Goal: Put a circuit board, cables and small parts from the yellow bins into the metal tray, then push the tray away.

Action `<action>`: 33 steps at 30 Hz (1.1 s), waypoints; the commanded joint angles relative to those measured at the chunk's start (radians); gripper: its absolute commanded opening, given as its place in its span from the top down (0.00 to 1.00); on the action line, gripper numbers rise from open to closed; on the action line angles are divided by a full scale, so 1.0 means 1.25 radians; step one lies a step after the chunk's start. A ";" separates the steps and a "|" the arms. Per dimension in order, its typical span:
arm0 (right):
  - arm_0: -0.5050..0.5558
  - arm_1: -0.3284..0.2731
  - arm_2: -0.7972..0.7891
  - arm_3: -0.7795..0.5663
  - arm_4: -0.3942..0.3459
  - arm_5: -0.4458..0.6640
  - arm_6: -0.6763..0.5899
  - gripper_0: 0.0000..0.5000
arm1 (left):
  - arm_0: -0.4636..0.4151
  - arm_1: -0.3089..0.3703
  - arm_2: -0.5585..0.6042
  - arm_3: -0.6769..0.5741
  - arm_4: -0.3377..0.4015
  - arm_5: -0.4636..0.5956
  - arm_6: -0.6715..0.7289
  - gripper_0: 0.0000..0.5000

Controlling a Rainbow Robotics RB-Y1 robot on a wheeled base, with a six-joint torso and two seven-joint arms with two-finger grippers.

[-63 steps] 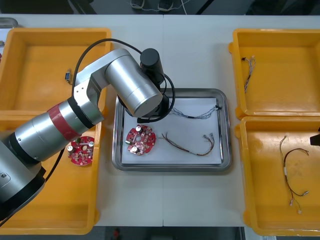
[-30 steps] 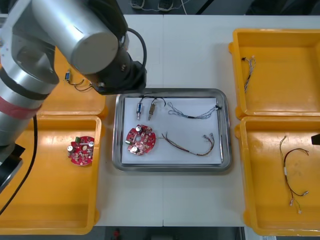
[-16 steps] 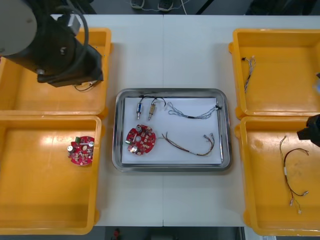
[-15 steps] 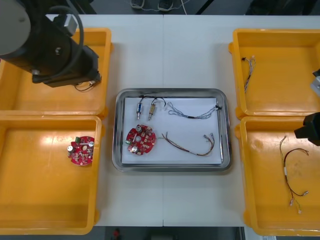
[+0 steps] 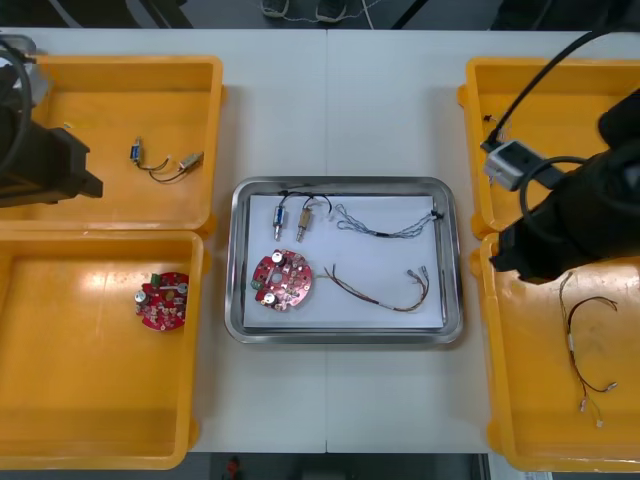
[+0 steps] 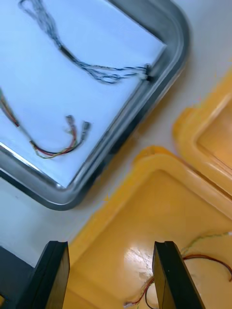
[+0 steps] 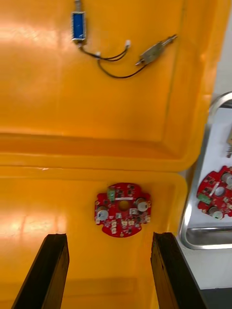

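Metal tray [image 5: 343, 338] at the table's centre, long axis running left to right: is it loaded? (Editor)

From its left edge: circuit board [image 5: 282, 280], two small metal parts [image 5: 290, 216] near the far-left corner, blue and white cable [image 5: 385, 225] along the far edge, red and yellow cable [image 5: 385, 292] toward the right edge. Looks ready for the push, by my reading. (Photographer)

And the arms, left to right? (Editor)

Left gripper [image 7: 108, 239] hangs unclenched and empty over the left yellow bins [image 5: 100, 120], above a spare board [image 7: 123, 216], well apart from the tray. Right gripper [image 6: 110, 244], fingers parted and holding nothing, hovers over the corner of the near right bin [image 5: 540, 400], just beside the tray's right edge. (Photographer)

So which one pushes? (Editor)

Right is nearer, I'd judge; the tray lies to its left, and the shove has to go toward the table's far edge, across the tray's short axis (Photographer)
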 commanded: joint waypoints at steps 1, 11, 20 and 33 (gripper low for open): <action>-0.092 -0.001 0.162 -0.052 0.042 0.002 -0.032 0.00 | 0.067 0.040 0.070 -0.028 0.006 0.005 -0.060 0.00; -0.205 0.094 0.386 -0.035 0.105 0.002 -0.002 0.00 | 0.176 0.036 0.159 -0.037 -0.006 0.005 -0.160 0.00; -0.243 0.153 0.528 0.011 0.185 -0.063 0.098 0.00 | 0.240 0.017 0.179 -0.079 -0.011 0.005 -0.230 0.00; -0.244 0.169 0.665 0.094 0.235 -0.160 0.250 0.00 | 0.245 -0.008 0.175 -0.082 -0.024 0.005 -0.240 0.00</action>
